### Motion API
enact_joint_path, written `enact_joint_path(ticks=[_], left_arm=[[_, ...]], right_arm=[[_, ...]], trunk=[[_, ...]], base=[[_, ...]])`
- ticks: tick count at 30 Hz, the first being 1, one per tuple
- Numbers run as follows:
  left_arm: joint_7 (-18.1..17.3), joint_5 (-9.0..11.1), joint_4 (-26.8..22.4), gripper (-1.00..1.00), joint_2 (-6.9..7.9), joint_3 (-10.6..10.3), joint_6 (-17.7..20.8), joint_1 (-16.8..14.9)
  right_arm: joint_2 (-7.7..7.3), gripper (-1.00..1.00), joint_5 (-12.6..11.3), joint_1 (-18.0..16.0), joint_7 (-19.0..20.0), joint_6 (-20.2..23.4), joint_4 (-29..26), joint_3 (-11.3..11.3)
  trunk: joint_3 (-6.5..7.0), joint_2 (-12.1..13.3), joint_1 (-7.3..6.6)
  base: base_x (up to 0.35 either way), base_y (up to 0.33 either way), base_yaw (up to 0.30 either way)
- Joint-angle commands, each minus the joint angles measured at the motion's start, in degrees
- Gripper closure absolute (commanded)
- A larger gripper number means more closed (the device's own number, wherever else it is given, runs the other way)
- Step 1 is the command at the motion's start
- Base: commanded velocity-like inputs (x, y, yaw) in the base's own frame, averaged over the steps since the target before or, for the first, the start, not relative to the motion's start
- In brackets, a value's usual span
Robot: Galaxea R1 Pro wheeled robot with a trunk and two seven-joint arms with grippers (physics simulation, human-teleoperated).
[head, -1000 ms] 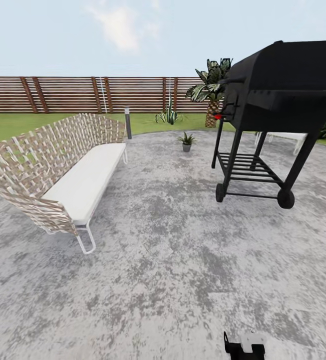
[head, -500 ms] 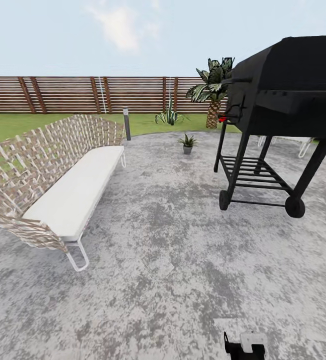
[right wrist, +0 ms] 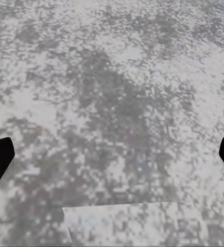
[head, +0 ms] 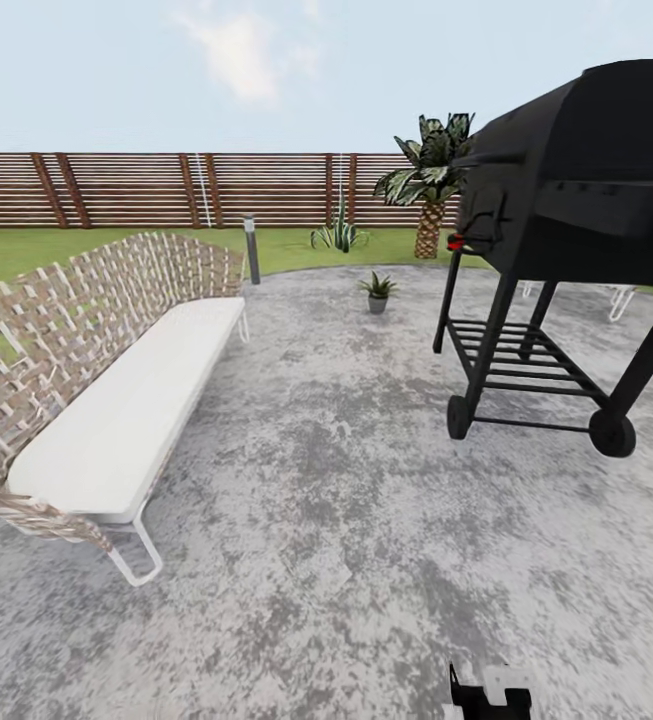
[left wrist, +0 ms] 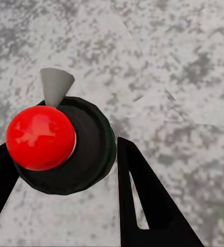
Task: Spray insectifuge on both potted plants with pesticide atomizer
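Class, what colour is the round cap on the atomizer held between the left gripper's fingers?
Bright glossy red cap on the dark atomizer, clearest in the left wrist view.

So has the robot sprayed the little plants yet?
Not yet. Done: the atomizer is gripped in the left tool. In hand: it needs to get closer, because a potted plant stands far across the patio, beyond the bench and beside the grill. Left: spraying both plants.

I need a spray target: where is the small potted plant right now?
In the head view, the potted plant stands on the far side of the grey patio, between the woven bench and the black grill.
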Motion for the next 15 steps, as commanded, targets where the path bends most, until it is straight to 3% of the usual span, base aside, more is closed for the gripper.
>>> enact_joint_path(ticks=[1, 15], left_arm=[[-0.1, 0.3, 0.0, 1.0, 0.0, 0.1, -0.2, 0.0], [-0.1, 0.3, 0.0, 1.0, -0.07, 0.1, -0.2, 0.0]], right_arm=[[0.0, -1.0, -0.4, 0.0, -0.2, -0.1, 0.0, 0.5], [0.07, -1.0, -0.3, 0.0, -0.2, -0.1, 0.0, 0.5]], trunk=[[-0.05, 0.0, 0.02], [-0.05, 0.0, 0.02]], base=[[0.34, 0.0, 0.0], [0.34, 0.0, 0.0]])
